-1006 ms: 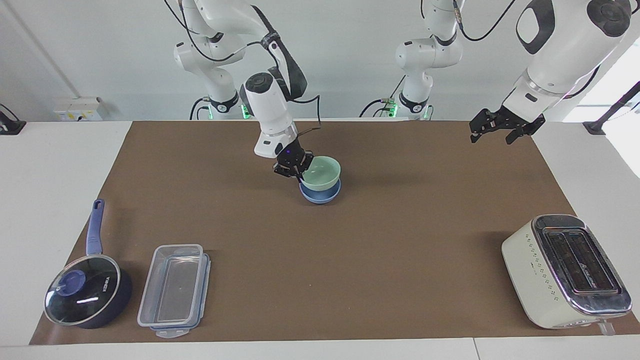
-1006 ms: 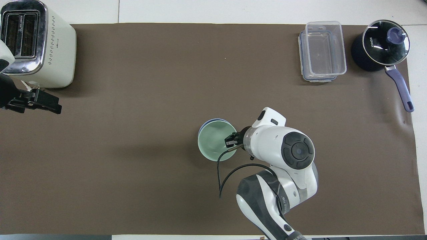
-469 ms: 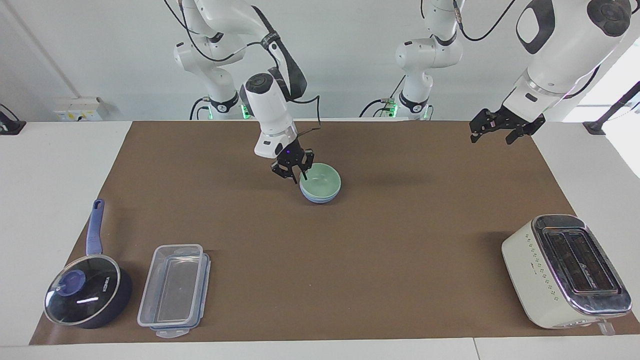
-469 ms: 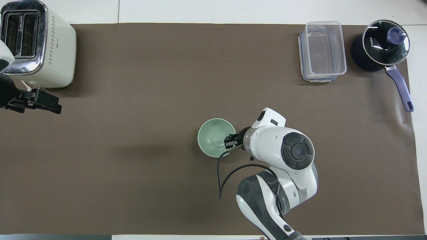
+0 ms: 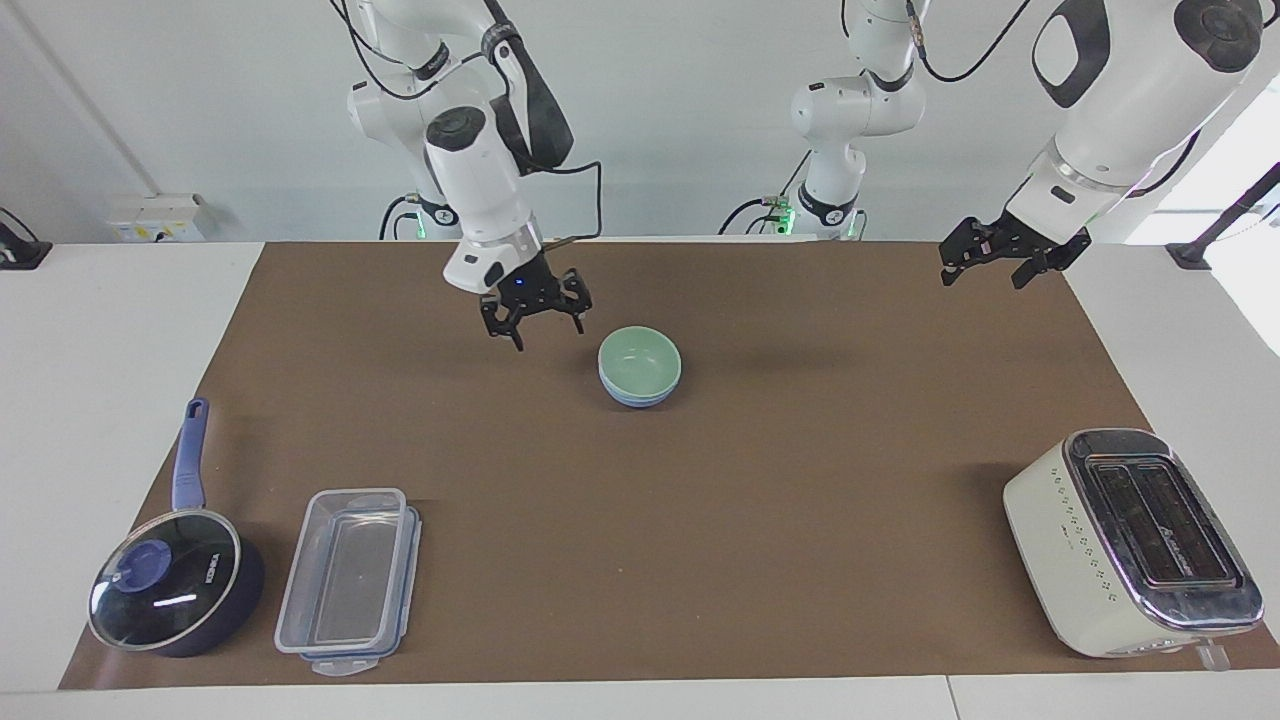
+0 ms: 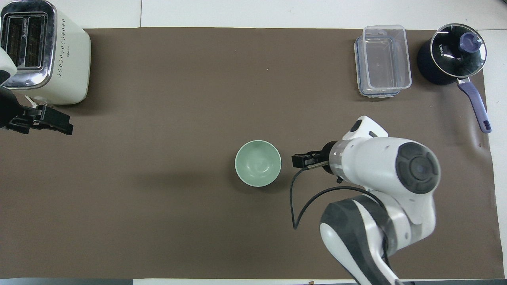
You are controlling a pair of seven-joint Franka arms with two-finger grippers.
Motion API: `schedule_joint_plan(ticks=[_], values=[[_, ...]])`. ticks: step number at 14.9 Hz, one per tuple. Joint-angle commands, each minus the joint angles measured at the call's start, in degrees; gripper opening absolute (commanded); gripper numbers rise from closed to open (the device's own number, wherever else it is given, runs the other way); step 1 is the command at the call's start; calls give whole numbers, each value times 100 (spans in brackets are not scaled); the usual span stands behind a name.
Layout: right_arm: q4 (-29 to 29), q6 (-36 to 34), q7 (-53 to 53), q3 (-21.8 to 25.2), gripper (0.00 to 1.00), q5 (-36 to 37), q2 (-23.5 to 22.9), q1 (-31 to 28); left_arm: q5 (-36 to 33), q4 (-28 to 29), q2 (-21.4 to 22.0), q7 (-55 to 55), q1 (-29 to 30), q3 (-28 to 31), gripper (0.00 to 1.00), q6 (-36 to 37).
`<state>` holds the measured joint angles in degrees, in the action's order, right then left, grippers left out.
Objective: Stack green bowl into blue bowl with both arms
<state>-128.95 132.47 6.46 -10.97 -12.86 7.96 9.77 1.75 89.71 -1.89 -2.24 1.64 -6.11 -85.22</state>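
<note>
The left gripper (image 5: 990, 262) was seen raised over the brown mat (image 5: 800, 500) at the left arm's end of the table, its fingers spread and empty, the arm waiting. The right gripper (image 5: 534, 318) was seen in the air beside the bowls, toward the right arm's end, its fingers apart and nothing held. The green bowl (image 5: 640, 360) was found nested in the blue bowl (image 5: 640, 397) at mid-mat. Farther from the robots, a toaster (image 5: 1130, 540), a clear container (image 5: 350, 580) and a lidded saucepan (image 5: 175, 590) were set.
</note>
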Motion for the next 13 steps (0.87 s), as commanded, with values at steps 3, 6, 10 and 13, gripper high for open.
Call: schedule_joint_plan(ticks=[3,6,10,13], values=[[89,-897,22,-28,100,-6,549,-1045,-131,11,30,-13,-172,40,100,-74],[553,-1441,31,-37,100,343,444,-1547,-280,11,48,-13,-784,573,100,-39],[1344,-1995,57,-37,100,784,84,-1768,-272,-24,74,-13,-788,621,100,5],[1741,-2523,66,-37,100,855,-40,-1777,-289,46,170,-13,-174,59,100,-56]])
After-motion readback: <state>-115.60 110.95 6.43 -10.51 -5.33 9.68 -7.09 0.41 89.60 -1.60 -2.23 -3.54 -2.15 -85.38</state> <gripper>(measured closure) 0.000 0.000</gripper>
